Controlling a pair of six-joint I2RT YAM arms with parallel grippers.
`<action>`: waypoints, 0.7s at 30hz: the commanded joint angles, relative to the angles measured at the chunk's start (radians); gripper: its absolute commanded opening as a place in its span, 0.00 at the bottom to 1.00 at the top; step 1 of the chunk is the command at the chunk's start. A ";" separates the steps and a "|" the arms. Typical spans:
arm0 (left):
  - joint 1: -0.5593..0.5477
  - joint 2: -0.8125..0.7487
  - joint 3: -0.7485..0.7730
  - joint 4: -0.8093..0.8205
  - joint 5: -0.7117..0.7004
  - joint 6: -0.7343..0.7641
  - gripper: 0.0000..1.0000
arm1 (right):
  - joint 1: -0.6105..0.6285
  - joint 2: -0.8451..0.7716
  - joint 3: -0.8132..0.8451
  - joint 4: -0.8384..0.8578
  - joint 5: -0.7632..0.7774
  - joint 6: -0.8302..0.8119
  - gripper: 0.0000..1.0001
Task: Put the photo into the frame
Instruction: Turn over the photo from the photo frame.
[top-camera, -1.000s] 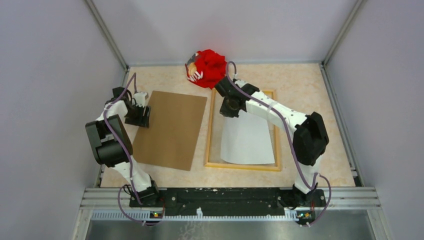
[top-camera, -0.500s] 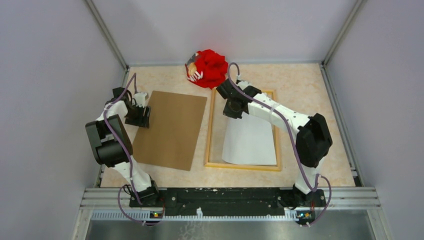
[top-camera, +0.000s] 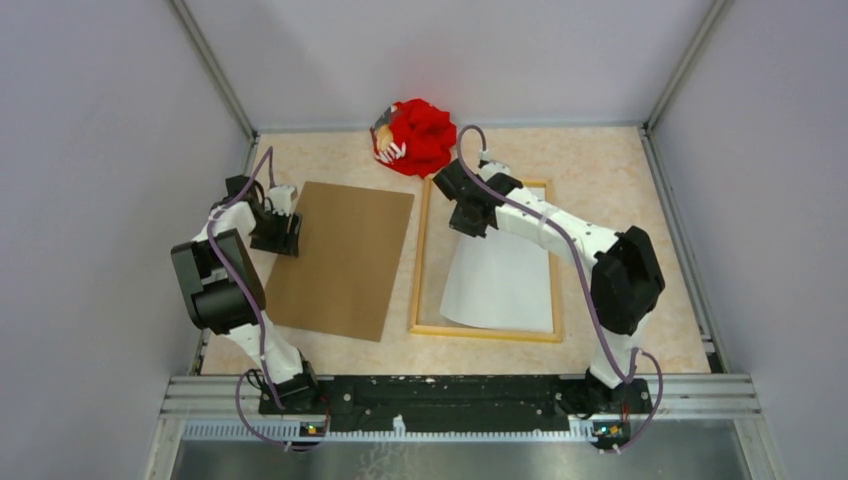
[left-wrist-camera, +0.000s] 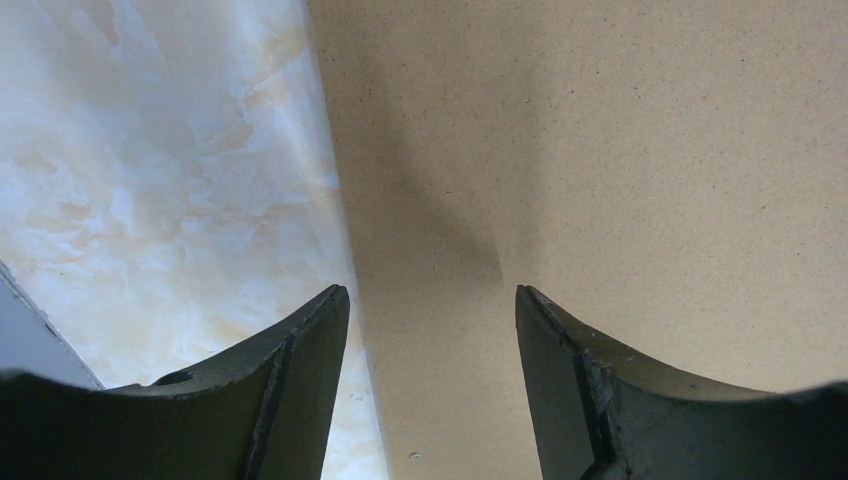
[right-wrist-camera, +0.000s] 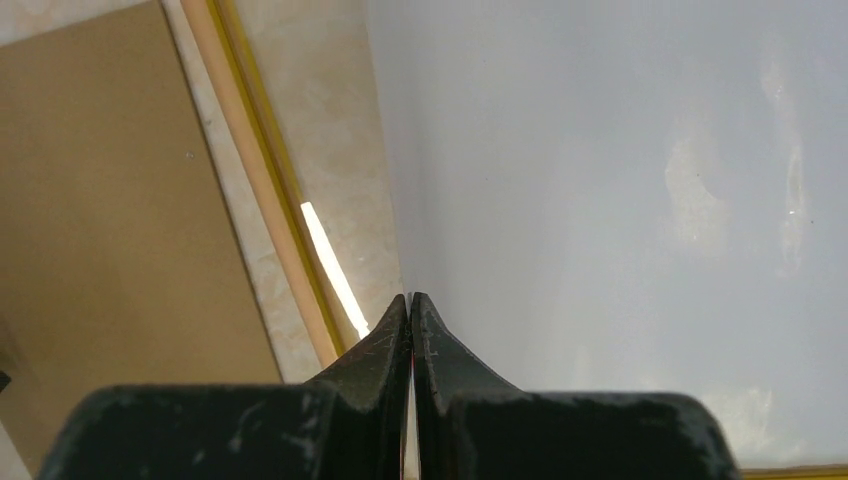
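Top external view, from the left: at 9 o'clock the left gripper (top-camera: 283, 232) hangs over the left edge of the brown backing board (top-camera: 340, 260). Its fingers are spread and hold nothing, just as they were a second ago. At the board's 3 o'clock the frame (top-camera: 485, 331) lies flat on the desk (top-camera: 610, 170), wood-coloured side up. Inside it is the photo (top-camera: 500, 285), white back upward, with its near edge close to the 6 o'clock rail and its far end raised toward 12 o'clock. There the right gripper (top-camera: 470, 222) has its fingers pressed together, pinching the sheet's edge. Over the last second that gripper has crept slightly toward 2 o'clock, and the photo's near left corner has swung a touch toward the 9 o'clock rail. By my reading the sheet is being nudged square but still sits askew, not yet laid flat. The red bundle (top-camera: 418, 135) at 12 o'clock has not moved.
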 joint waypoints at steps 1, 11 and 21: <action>-0.004 -0.042 -0.011 0.014 0.017 0.019 0.69 | -0.006 0.009 0.052 0.009 0.055 0.035 0.00; -0.003 -0.039 -0.014 0.015 0.024 0.026 0.69 | -0.008 0.031 0.002 0.042 0.006 -0.020 0.03; -0.004 -0.040 -0.005 0.000 0.033 0.032 0.72 | -0.014 -0.006 -0.060 0.117 -0.049 -0.066 0.60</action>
